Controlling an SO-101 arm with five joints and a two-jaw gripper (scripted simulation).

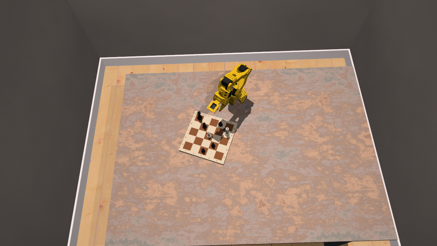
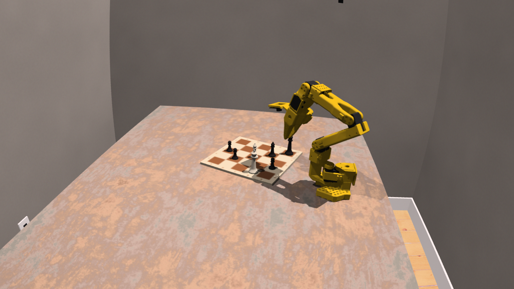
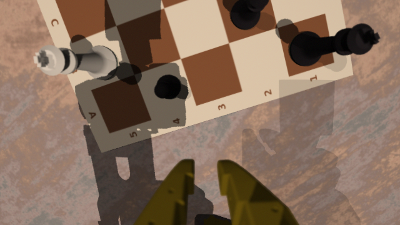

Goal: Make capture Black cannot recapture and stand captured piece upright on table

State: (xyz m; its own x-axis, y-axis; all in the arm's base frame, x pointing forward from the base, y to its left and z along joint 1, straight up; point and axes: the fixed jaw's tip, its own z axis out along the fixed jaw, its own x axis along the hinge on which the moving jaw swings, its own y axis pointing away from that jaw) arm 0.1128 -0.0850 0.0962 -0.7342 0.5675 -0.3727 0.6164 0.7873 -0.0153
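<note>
Arm poised beside the chessboard (image 1: 189,146).
The gripper (image 3: 204,169), jaws nearly clenched and holding nothing, hangs above the table (image 1: 275,183) near a black pawn (image 3: 167,86).

The chessboard (image 1: 195,141) lies on the table (image 1: 275,183) just before the arm's base (image 2: 334,186), pieces standing on it.

Matt mottled table (image 1: 275,183) — glossy black pawn (image 3: 167,87) (wood-plank floor (image 1: 100,128))
</note>
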